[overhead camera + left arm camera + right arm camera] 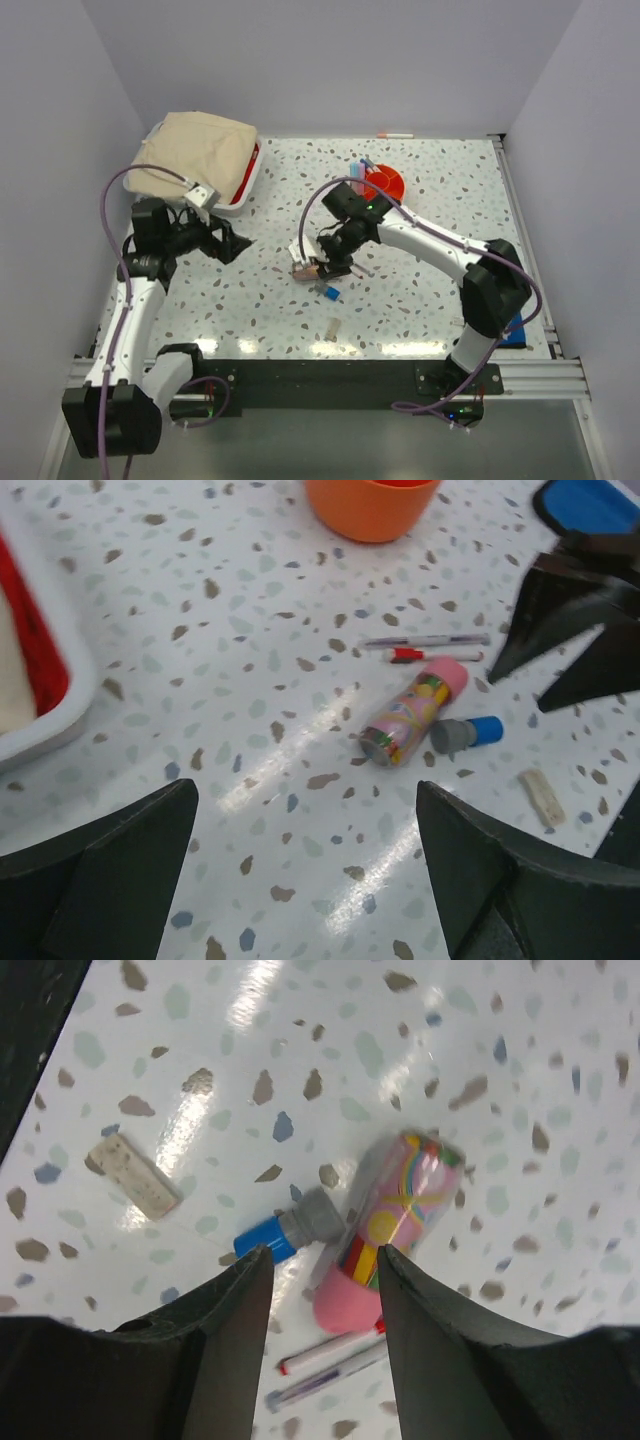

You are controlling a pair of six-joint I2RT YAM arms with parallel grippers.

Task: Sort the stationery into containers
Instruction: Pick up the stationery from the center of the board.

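A clear tube with colourful contents and a pink cap (385, 1222) lies on the speckled table, with a short blue and grey marker (288, 1232) beside it. Two thin white pens (330, 1353) lie just past them. My right gripper (322, 1252) is open and hangs right over the tube's pink end, one finger on each side, holding nothing. The tube (412, 710), marker (465, 732) and pens (425, 640) also show in the left wrist view. The orange tub (385, 183) stands behind, with some items in it. My left gripper (310, 870) is open and empty, left of the pile.
A beige cloth bundle (200, 155) fills a white, red-lined tray (245, 190) at the back left. A small beige eraser (331, 326) lies near the front. A pen (395, 134) lies at the far edge. A blue mat (515, 330) lies by the right arm's base.
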